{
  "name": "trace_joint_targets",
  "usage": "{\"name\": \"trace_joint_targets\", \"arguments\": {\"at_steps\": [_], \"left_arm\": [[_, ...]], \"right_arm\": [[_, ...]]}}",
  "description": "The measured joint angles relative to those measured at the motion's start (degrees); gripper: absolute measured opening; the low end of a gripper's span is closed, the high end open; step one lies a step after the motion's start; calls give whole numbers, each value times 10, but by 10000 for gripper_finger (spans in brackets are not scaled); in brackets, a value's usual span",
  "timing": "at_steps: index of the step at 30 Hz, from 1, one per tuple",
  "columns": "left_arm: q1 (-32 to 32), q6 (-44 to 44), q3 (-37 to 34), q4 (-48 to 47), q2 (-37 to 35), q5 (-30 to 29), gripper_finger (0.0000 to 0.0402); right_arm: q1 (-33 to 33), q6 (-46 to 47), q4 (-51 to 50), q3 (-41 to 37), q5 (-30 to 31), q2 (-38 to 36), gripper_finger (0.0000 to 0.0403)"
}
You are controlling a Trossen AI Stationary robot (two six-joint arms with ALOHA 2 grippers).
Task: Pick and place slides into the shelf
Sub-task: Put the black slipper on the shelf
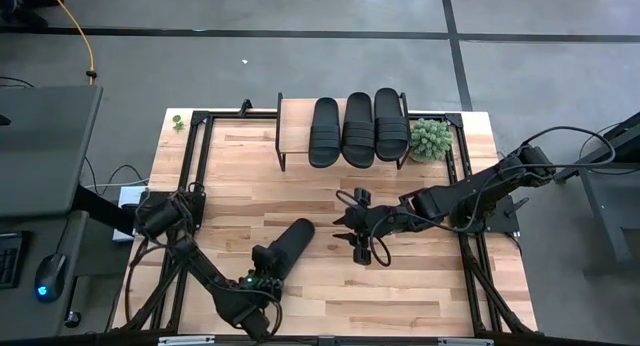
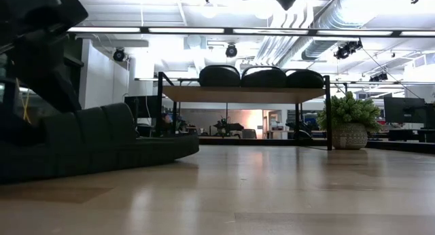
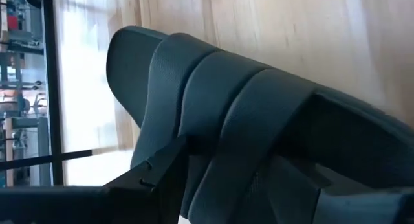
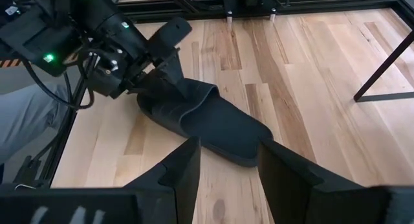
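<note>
Three black slides (image 1: 358, 128) lie side by side on the top of the shelf (image 1: 292, 126) at the table's far side, soles on the light wood. Another slide (image 1: 292, 241) lies flat on the table, near the middle left. My left gripper (image 1: 266, 260) is open at this slide's strap end, slanting down from the near left. One finger stands on each side of the ribbed strap (image 3: 213, 120). My right gripper (image 1: 360, 244) hangs open above the table to the slide's right, with nothing between its fingers (image 4: 187, 175). My left gripper has its fingers (image 3: 152, 179) on either side of the slide's strap end (image 4: 174, 98), coming slanting down from the table's near left. I cannot tell whether they touch it. The slide lies flat on the table.
A small potted plant (image 1: 432, 139) stands on the table right of the shelf. Black frame rails (image 1: 198, 166) run along the table's left and right sides. Bare wood lies between the lone slide and the shelf.
</note>
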Motion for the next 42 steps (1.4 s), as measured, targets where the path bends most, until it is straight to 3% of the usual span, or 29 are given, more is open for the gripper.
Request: {"name": "trace_joint_targets", "arguments": {"at_steps": [20, 24, 33, 42], "left_arm": [[-7, -6, 43, -35, 2, -34, 172], [-7, -6, 43, -35, 2, -33, 138], [-7, -5, 44, -38, 1, -19, 12], [-7, -5, 44, -41, 1, -12, 17]], "right_arm": [[0, -4, -1, 0, -2, 0, 142], [0, -4, -1, 0, -1, 0, 142], [0, -4, -1, 0, -2, 0, 142], [0, -4, -1, 0, -1, 0, 142]]}}
